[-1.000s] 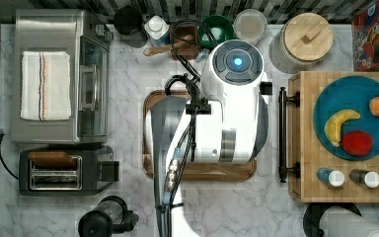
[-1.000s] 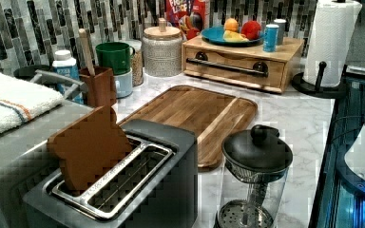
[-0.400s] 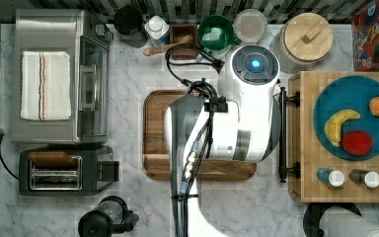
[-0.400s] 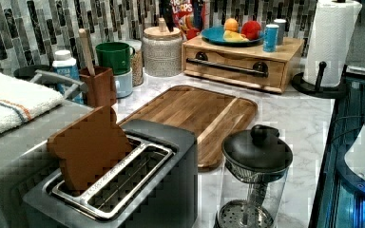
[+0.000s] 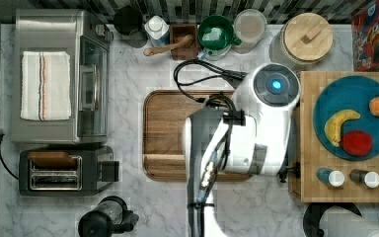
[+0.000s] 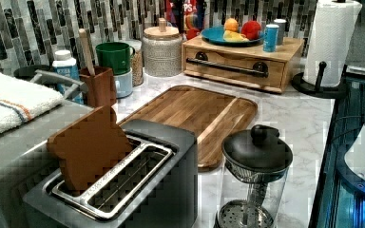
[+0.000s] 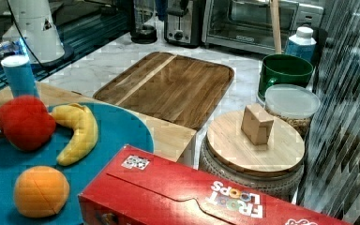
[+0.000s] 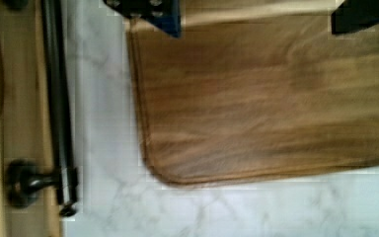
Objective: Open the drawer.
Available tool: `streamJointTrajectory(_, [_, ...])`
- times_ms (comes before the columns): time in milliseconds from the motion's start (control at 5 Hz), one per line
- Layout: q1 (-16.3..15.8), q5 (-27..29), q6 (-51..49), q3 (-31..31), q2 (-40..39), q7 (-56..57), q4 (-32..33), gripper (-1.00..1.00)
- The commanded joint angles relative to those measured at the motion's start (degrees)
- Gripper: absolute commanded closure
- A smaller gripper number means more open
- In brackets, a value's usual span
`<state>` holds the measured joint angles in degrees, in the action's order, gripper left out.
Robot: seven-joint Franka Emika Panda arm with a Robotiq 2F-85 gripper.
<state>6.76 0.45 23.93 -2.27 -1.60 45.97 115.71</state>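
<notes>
The drawer is a light-wood front in the pale block unit, with a long black bar handle across it; it sits flush in the left view. In the wrist view the handle and one of its end mounts run along the drawer front. My gripper is open and holds nothing. Its two dark fingertips hang wide apart over the edge of the brown tray, beside the handle and not touching it. In the top view my arm covers most of the handle.
A blue plate with toy fruit and two shakers stand on the drawer unit. The round-cornered wooden tray lies mid-counter. Jars, a green mug and a cereal box line the back wall. Toaster oven, toaster, coffee press and paper-towel holder ring the counter.
My arm has swung toward the top view's right, from over the tray's middle to its edge beside the drawer unit. The drawer has not moved.
</notes>
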Motion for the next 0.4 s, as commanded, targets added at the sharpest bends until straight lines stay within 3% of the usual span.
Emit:
streamJointTrajectory(200, [3.2, -3.6, 9.4, -2.7, 5.6, 12.7, 9.6, -1.00])
streamJointTrajectory(400, [5.0, -4.2, 11.9, -2.9, 5.0, 17.9, 10.8, -1.00])
